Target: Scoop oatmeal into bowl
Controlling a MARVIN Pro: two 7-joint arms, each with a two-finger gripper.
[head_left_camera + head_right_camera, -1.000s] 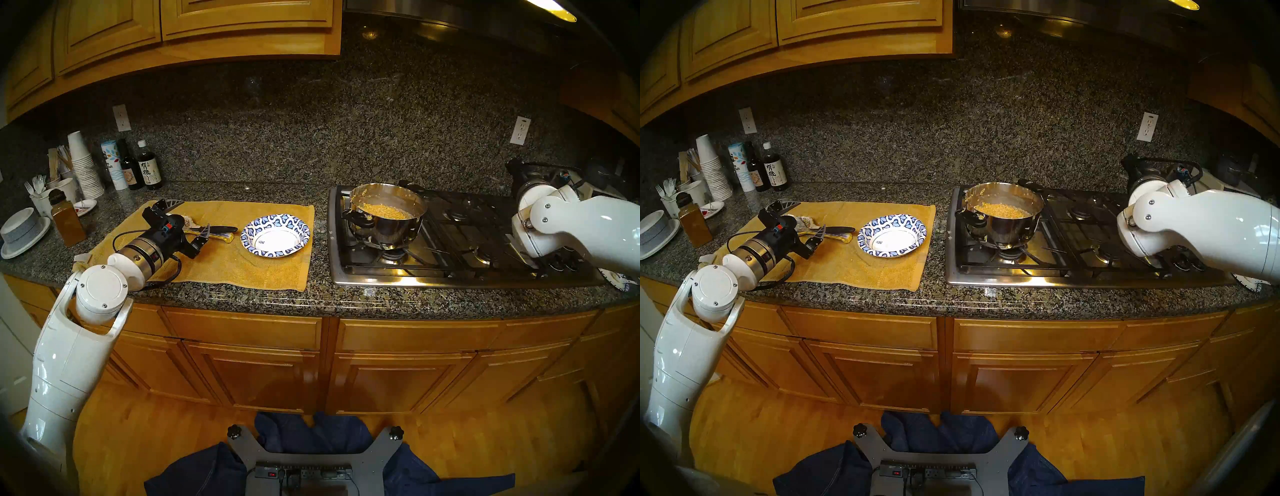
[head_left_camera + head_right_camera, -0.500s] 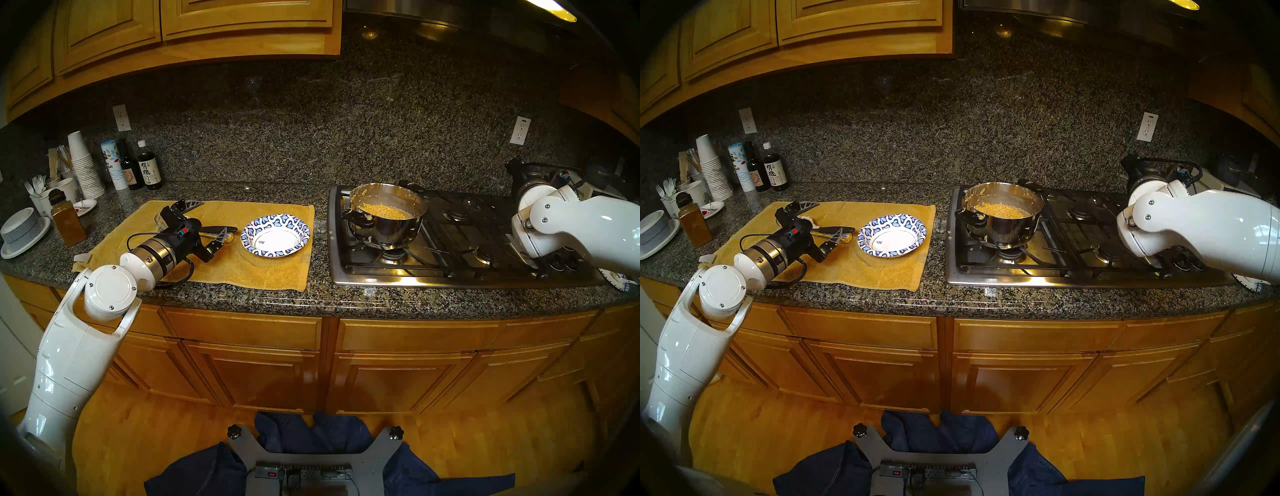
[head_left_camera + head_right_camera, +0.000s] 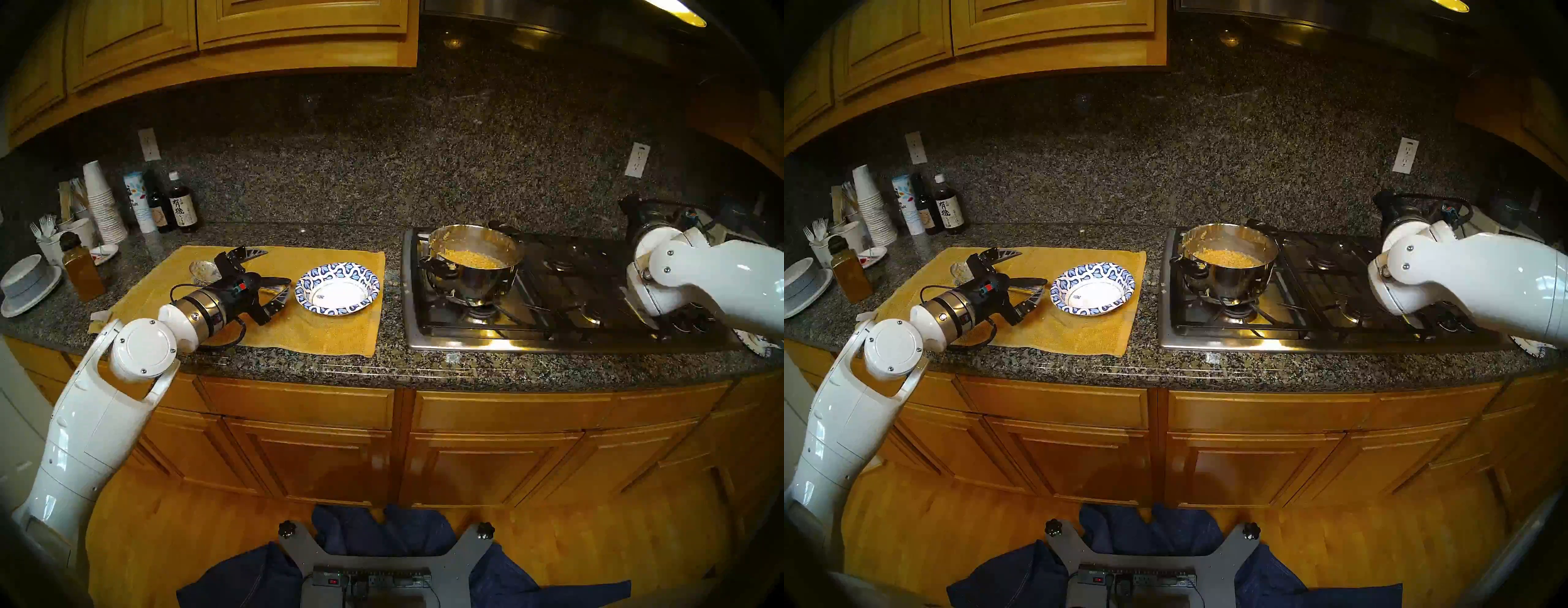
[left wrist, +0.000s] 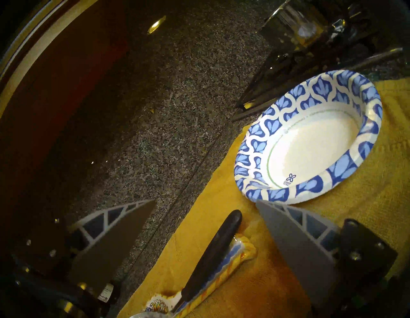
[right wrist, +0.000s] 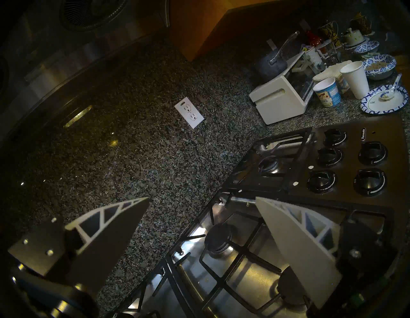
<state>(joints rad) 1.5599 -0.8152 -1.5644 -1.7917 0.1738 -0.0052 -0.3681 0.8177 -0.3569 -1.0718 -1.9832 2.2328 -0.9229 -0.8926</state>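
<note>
One patterned paper bowl [image 3: 337, 288] sits empty on one yellow towel [image 3: 322, 331] on the counter [image 3: 297, 365]. One steel pot [image 3: 475, 271] on the stove [image 3: 551, 314] holds the oatmeal [image 3: 469, 258]. The left claw [image 4: 205, 205] gapes wide, empty, straddling one black-handled spoon [image 4: 213, 251] without touching it. The right claw [image 5: 203, 198] is wide too, holding nothing.

One shallow blue-and-white patterned paper bowl [image 3: 337, 288] sits on one yellow cloth mat [image 3: 322, 331]. One steel pot [image 3: 475, 265] holds tan-yellow grainy oatmeal [image 3: 469, 257]. Two dark glass bottles [image 3: 183, 208] stand together; two white wall outlets [image 3: 637, 159] show.
</note>
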